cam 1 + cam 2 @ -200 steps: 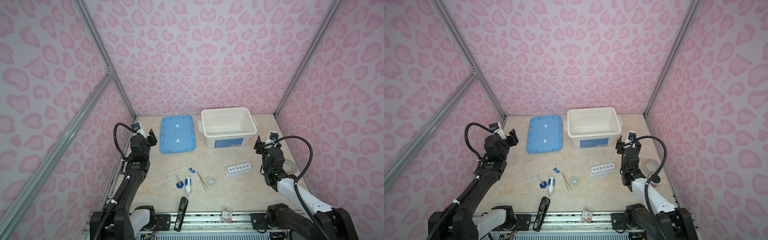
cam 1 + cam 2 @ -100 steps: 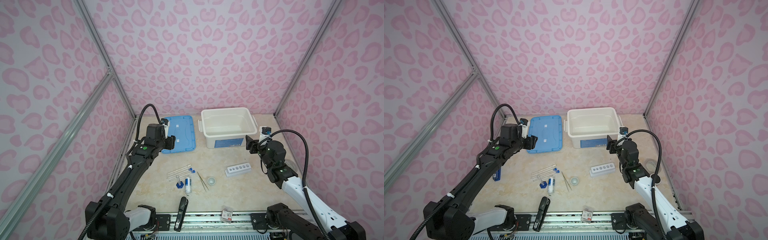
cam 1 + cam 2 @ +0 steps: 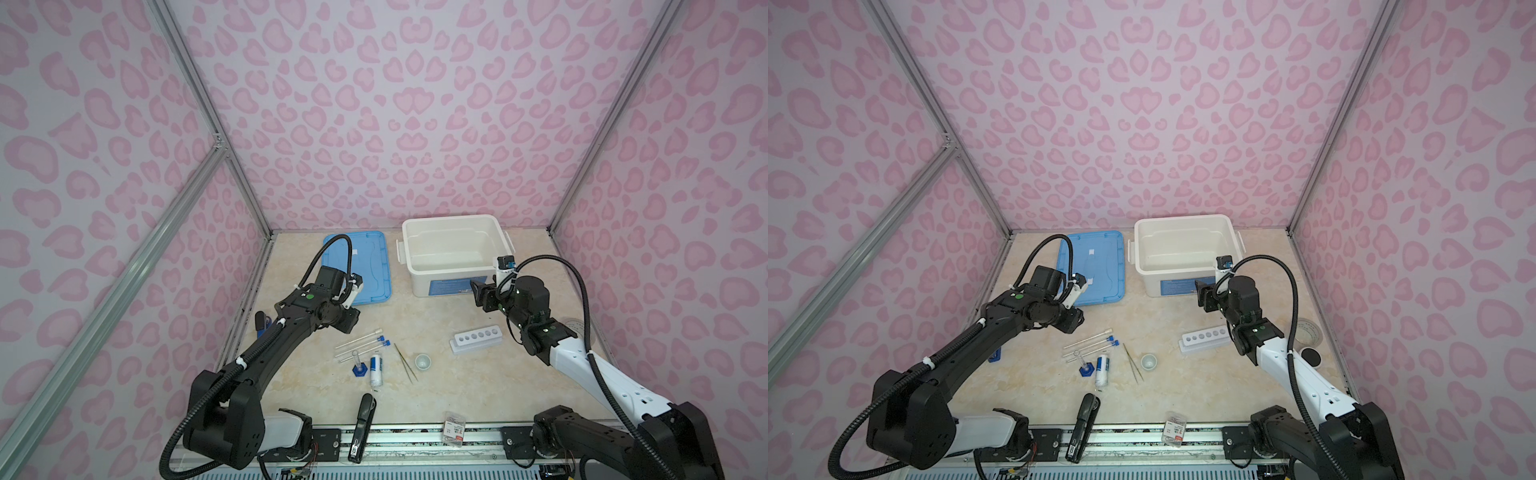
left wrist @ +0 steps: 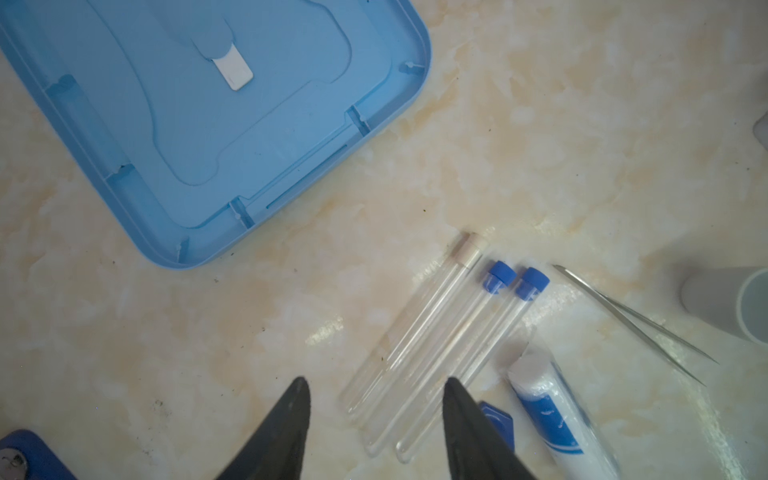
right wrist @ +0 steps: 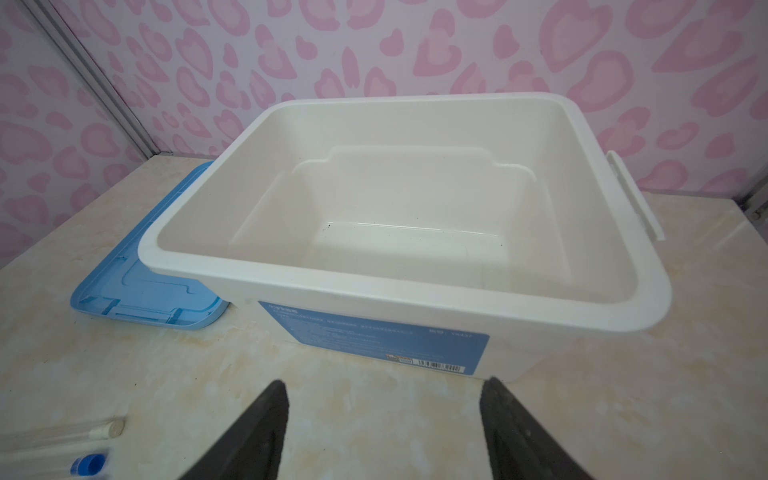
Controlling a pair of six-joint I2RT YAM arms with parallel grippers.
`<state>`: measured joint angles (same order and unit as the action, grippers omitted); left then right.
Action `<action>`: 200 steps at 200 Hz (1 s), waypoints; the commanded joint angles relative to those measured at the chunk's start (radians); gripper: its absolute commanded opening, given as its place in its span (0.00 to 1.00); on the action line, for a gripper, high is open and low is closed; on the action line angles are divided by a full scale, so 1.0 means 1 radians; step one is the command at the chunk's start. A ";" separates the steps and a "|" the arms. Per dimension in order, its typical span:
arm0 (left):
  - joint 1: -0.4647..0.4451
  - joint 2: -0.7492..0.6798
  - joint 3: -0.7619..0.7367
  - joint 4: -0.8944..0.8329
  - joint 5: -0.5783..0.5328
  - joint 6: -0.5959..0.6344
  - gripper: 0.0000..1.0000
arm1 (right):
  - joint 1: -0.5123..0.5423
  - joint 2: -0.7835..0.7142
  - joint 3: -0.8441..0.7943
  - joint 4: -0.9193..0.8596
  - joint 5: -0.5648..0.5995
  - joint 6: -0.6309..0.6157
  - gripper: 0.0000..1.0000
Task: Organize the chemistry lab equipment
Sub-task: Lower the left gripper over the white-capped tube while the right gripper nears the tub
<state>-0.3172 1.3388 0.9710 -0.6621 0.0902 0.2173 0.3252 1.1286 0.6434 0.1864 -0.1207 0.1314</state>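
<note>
Left gripper (image 4: 376,382): jaws apart, empty, near three capped tubes (image 4: 440,353); right gripper (image 5: 385,382): jaws apart, facing white bin (image 5: 415,286). Black stapler (image 3: 362,424): near edge, both top views only.

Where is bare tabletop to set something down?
Free: the stretch between white bin and cup, and the patch between rack and front edge. Crowded: tubes, bottle, tweezers and cup lie close together.
</note>
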 commanded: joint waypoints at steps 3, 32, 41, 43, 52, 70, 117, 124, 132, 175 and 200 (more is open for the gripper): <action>0.000 0.010 0.003 -0.029 0.002 0.095 0.55 | 0.001 0.018 0.006 0.035 -0.042 -0.007 0.74; -0.008 0.015 -0.015 -0.041 0.014 0.155 0.57 | 0.000 0.036 0.006 0.038 -0.051 -0.020 0.74; -0.008 0.020 -0.018 -0.042 -0.002 0.165 0.56 | 0.000 0.041 0.007 0.037 -0.051 -0.022 0.74; -0.008 0.023 -0.018 -0.042 -0.004 0.167 0.56 | 0.000 0.043 0.008 0.037 -0.055 -0.021 0.74; -0.009 0.030 -0.020 -0.040 -0.007 0.176 0.56 | 0.001 0.047 0.006 0.041 -0.059 -0.021 0.74; -0.014 0.047 -0.018 -0.048 -0.008 0.194 0.56 | 0.001 0.054 0.002 0.045 -0.065 -0.019 0.74; -0.037 0.097 -0.023 -0.042 -0.054 0.233 0.56 | 0.000 0.051 0.000 0.035 -0.076 -0.022 0.74; -0.043 0.108 -0.022 -0.047 -0.061 0.239 0.56 | 0.000 0.048 -0.002 0.033 -0.076 -0.023 0.74; -0.050 0.121 -0.020 -0.051 -0.069 0.241 0.56 | 0.000 0.044 -0.004 0.032 -0.077 -0.024 0.74; -0.087 0.176 -0.021 -0.046 -0.103 0.256 0.53 | 0.000 0.033 -0.013 0.028 -0.071 -0.026 0.74; -0.095 0.199 -0.009 -0.051 -0.127 0.261 0.53 | 0.000 0.030 -0.017 0.031 -0.069 -0.023 0.74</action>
<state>-0.4053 1.5173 0.9497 -0.7059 -0.0067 0.4564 0.3248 1.1610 0.6350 0.2115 -0.1879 0.1123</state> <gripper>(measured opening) 0.525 0.740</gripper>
